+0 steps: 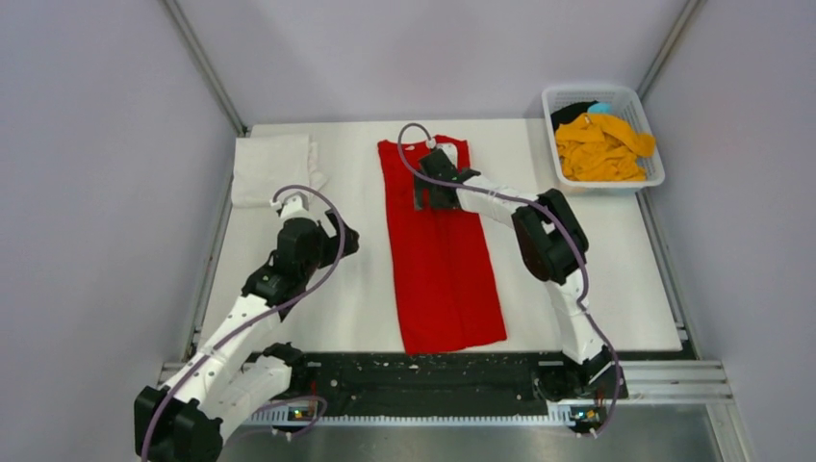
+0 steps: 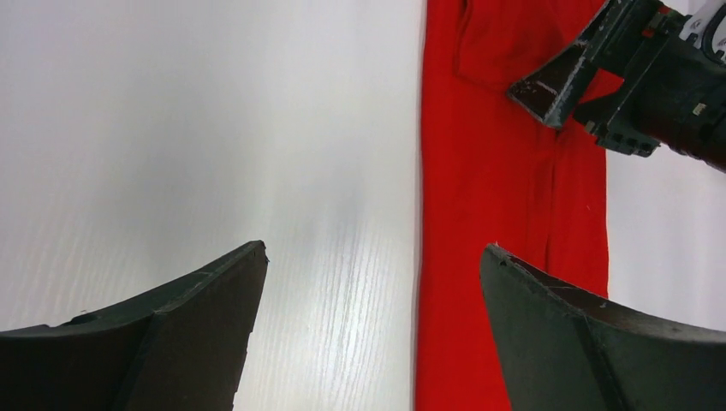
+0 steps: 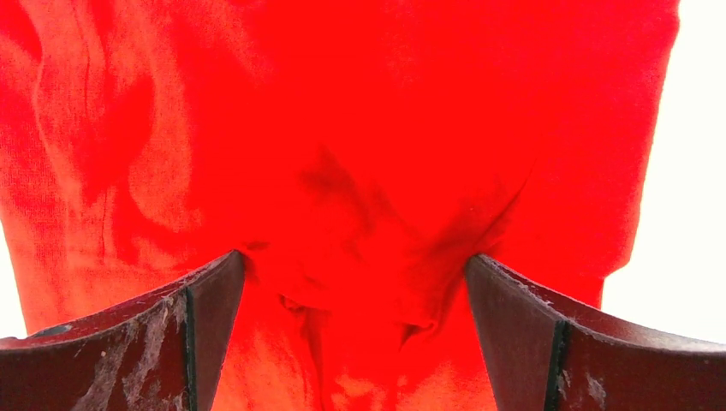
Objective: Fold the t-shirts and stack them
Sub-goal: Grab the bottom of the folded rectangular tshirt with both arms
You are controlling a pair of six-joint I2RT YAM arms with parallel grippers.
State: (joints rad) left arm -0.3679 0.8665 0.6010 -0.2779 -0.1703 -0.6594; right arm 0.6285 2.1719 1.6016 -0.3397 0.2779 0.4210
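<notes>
A bright red t-shirt (image 1: pixel 443 260), folded lengthwise into a long strip, lies in the middle of the table. My right gripper (image 1: pixel 425 192) is open and pressed down on its far part. In the right wrist view the red cloth (image 3: pixel 360 128) fills the frame and bunches between the open fingers of the gripper (image 3: pixel 355 261). My left gripper (image 1: pixel 346 239) is open and empty, just left of the shirt. In the left wrist view its gripper (image 2: pixel 372 248) hangs over the shirt's left edge (image 2: pixel 496 214). A folded white t-shirt (image 1: pixel 274 168) lies at the back left. An orange-yellow t-shirt (image 1: pixel 601 149) and a black one (image 1: pixel 574 112) are in the basket.
The white lattice basket (image 1: pixel 612 184) stands at the back right corner, with a small blue item (image 1: pixel 599 107) at its far side. Grey walls with metal posts enclose the table. A black strip runs along the near edge by the arm bases.
</notes>
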